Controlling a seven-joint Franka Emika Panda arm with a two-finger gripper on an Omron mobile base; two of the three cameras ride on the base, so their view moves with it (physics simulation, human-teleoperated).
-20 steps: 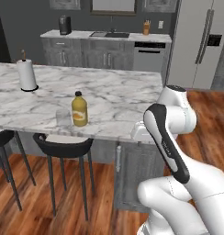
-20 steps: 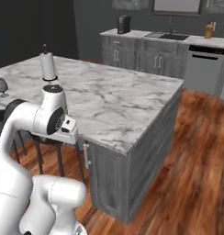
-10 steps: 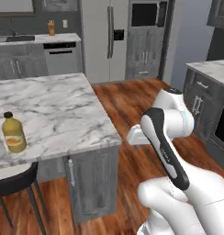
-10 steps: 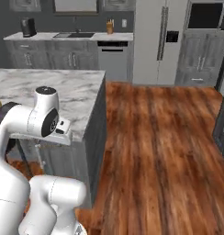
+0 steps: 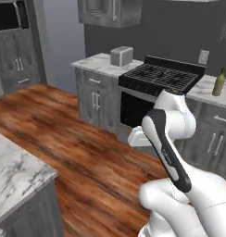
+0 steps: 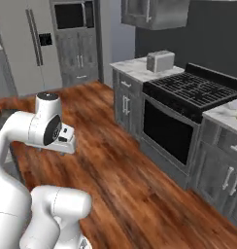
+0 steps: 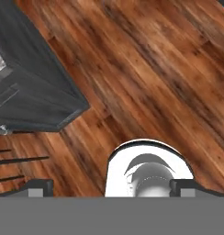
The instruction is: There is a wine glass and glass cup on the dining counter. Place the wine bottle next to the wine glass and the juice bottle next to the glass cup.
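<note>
Marble corner: dining counter [image 5: 15, 178], white grey-veined, at 8 o'clock.
Olive wine bottle [image 5: 219, 83]: slim, at 2 o'clock.
Gripper [image 7: 109, 187]: tips wide apart, holding nothing.

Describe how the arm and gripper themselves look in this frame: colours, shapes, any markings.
The arm is built of glossy white rounded shells with bulbous joints. A dark grey-black band runs along one link, carrying a small pale marking too blurred to read, and one joint has a dark round end cap. The gripper has two small, dark, blocky finger tips. No loose cables are visible.
</note>
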